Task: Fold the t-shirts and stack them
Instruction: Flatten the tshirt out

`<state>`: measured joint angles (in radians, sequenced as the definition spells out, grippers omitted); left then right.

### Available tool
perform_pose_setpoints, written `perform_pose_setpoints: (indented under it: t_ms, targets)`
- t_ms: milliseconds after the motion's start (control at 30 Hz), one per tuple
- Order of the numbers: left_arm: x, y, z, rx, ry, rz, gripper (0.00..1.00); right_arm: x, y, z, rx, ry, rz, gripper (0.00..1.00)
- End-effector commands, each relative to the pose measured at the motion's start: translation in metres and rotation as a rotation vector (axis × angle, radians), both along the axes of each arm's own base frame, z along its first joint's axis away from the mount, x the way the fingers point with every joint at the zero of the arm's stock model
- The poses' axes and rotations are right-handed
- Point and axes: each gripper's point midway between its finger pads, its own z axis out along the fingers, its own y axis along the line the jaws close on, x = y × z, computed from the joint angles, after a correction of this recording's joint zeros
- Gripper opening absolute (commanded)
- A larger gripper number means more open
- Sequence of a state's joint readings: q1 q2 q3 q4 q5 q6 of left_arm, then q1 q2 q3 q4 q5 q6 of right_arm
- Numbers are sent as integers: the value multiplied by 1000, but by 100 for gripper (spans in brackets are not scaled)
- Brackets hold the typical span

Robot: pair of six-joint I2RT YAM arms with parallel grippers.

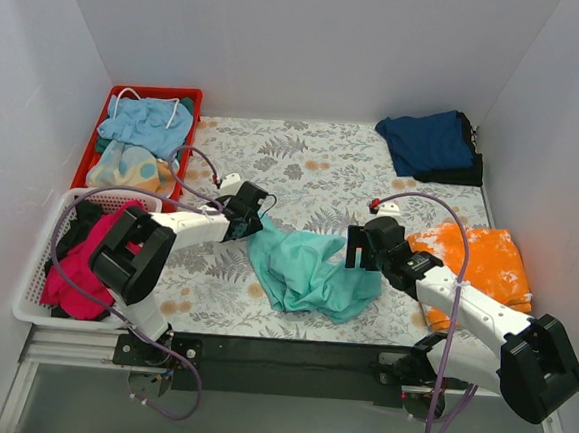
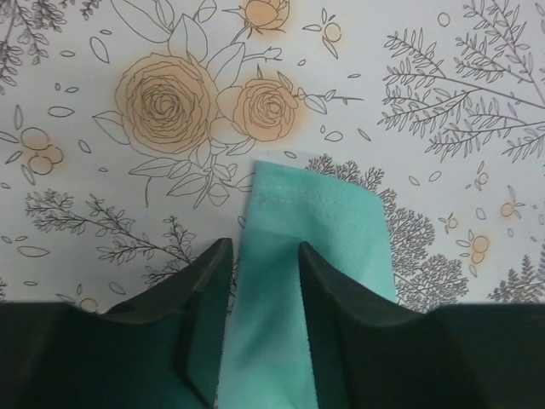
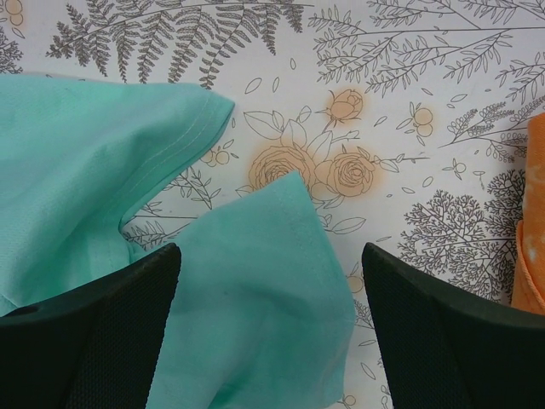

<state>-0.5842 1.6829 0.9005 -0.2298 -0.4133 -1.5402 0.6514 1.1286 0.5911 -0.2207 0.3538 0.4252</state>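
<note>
The teal-green t-shirt lies crumpled on the flowered tablecloth between the two arms. My left gripper is at its upper left end. In the left wrist view the gripper is partly closed, with a strip of the teal shirt running between the fingers and a gap still showing beside the left finger. My right gripper is over the shirt's right edge. It stands wide open, with a corner of the teal shirt lying between the fingers, untouched.
A folded navy t-shirt lies at the back right. An orange-and-white t-shirt is under the right arm. A red basket holds light blue cloth. A white basket holds a magenta shirt.
</note>
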Motion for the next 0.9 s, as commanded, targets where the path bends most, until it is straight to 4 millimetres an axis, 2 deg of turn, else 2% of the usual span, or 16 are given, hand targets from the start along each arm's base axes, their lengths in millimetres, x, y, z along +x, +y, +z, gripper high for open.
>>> perform_pose_setpoints:
  t_ms: [0, 167, 267, 300, 400, 467, 533, 600, 633, 700, 767, 867]
  targets:
    - [-2, -7, -14, -3, 50, -59, 30, 8, 5, 13, 39, -54, -23, 92]
    - [-7, -8, -17, 13, 64, -108, 23, 6, 3, 11, 46, -56, -38, 92]
    - [-8, -5, -20, 55, 88, -142, 10, 6, 2, 13, 51, -62, -43, 91]
    - [-11, -2, -24, 76, 108, -154, 0, 6, 2, 13, 54, -61, -46, 92]
    - [-6, 10, -16, 133, 95, -112, 0, 5, 3, 12, 57, -55, -39, 91]
    - [9, 23, 17, 168, 7, -40, 0, 3, 4, 10, 58, -48, -29, 91]
    - [26, 27, 70, 173, -114, -8, 0, 3, 4, 9, 50, -44, -23, 91]
    - [35, 28, 121, 158, -217, 4, 0, 2, 6, 3, 43, -20, -14, 92]
    - [36, 30, 139, 151, -252, 5, 0, 1, 9, -1, 41, -3, -6, 91]
    - [32, 35, 158, 143, -287, 10, 0, -4, 12, -10, 25, 33, 11, 91]
    - [28, 39, 164, 147, -298, 16, 0, -10, 14, -21, 7, 67, 16, 89]
    - [27, 39, 166, 143, -301, 7, 0, -22, 21, -29, 4, 98, 46, 71]
